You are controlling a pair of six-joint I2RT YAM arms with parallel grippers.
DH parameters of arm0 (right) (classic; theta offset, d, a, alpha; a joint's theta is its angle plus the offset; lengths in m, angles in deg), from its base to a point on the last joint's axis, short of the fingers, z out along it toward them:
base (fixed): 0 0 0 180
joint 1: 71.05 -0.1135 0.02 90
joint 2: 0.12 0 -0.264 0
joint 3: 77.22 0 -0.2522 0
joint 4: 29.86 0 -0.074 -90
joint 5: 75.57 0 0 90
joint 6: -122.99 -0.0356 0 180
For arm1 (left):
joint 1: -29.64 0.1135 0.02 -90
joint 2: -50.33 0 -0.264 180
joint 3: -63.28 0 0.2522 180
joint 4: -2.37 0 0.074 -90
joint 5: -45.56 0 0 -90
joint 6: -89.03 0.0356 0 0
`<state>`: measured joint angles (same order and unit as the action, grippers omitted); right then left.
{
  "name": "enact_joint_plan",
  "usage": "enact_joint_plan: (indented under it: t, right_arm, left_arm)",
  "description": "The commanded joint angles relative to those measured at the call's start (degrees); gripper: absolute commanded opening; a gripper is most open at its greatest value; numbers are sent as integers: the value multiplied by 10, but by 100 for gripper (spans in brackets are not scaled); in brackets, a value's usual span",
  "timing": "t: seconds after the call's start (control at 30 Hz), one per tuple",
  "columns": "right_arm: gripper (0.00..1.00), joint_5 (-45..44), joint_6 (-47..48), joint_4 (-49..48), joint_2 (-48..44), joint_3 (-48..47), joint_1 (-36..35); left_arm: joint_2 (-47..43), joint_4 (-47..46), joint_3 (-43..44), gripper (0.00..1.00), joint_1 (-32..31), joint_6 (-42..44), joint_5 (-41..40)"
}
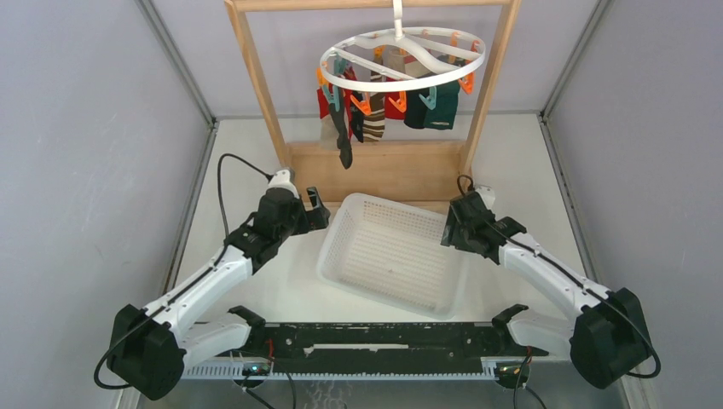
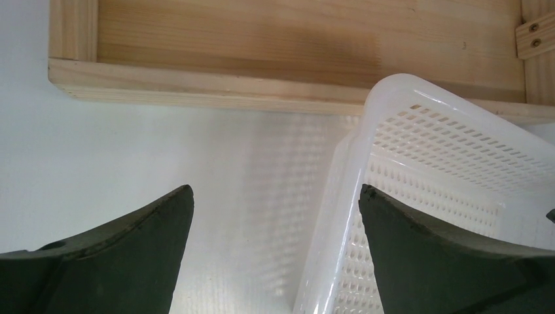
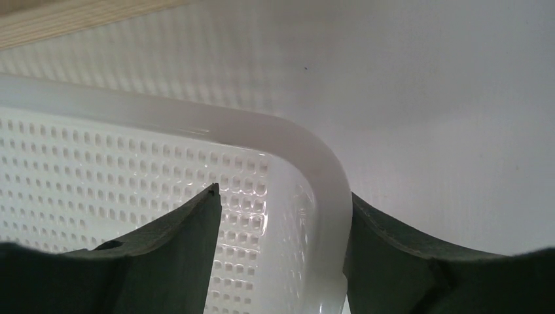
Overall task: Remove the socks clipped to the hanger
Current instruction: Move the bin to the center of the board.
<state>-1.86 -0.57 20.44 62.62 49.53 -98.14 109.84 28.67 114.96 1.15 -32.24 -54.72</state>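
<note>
The white round hanger (image 1: 443, 70) hangs by its hook from the top bar at the back. Several socks (image 1: 433, 109), red, dark green, black and striped, dangle from its orange and teal clips. Both grippers are low at the table, well below and in front of the socks. My left gripper (image 1: 317, 204) (image 2: 275, 193) is open wide, both fingers outside the left wall of the white basket (image 2: 451, 131). My right gripper (image 1: 449, 226) (image 3: 281, 196) is open astride the basket's far right corner rim (image 3: 196, 121), holding nothing.
The white perforated basket (image 1: 388, 200) lies tilted on the table between the arms. A wooden frame rack (image 1: 375, 166) with a flat base board (image 2: 262, 39) stands right behind it. Grey walls close in both sides.
</note>
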Motion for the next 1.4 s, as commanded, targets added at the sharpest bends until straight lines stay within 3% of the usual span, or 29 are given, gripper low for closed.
enact_joint_plan:
  t: [0.0,0.5,0.73,0.93,1.03,1.07,1.1,1.27,1.37]
  right_arm:
    - [69,7,33,-48,29,-48,4]
    - [64,61,137,-106,132,-152,-1]
    - [61,76,155,-121,198,-189,-46]
    - [62,49,153,-106,184,-181,-81]
    - [71,35,145,-90,130,-157,-72]
    - [90,30,144,-83,110,-150,-68]
    - [98,33,147,-78,85,-144,-63]
    - [100,93,166,-63,-28,-138,-22]
    - [100,82,170,-34,-68,-169,-14]
  left_arm:
    - [-18,-23,-10,100,-3,4,-9]
    - [-36,6,-13,100,-6,-1,-28]
    - [-36,10,-33,100,-11,-25,-43]
    - [-67,57,-21,100,-30,-37,-56]
    - [-104,103,12,100,-31,-30,-74]
    - [-112,119,27,100,-32,-24,-79]
    - [-118,134,44,100,-32,-19,-88]
    - [-116,166,117,100,-31,5,-106]
    - [-102,175,161,100,-31,13,-103]
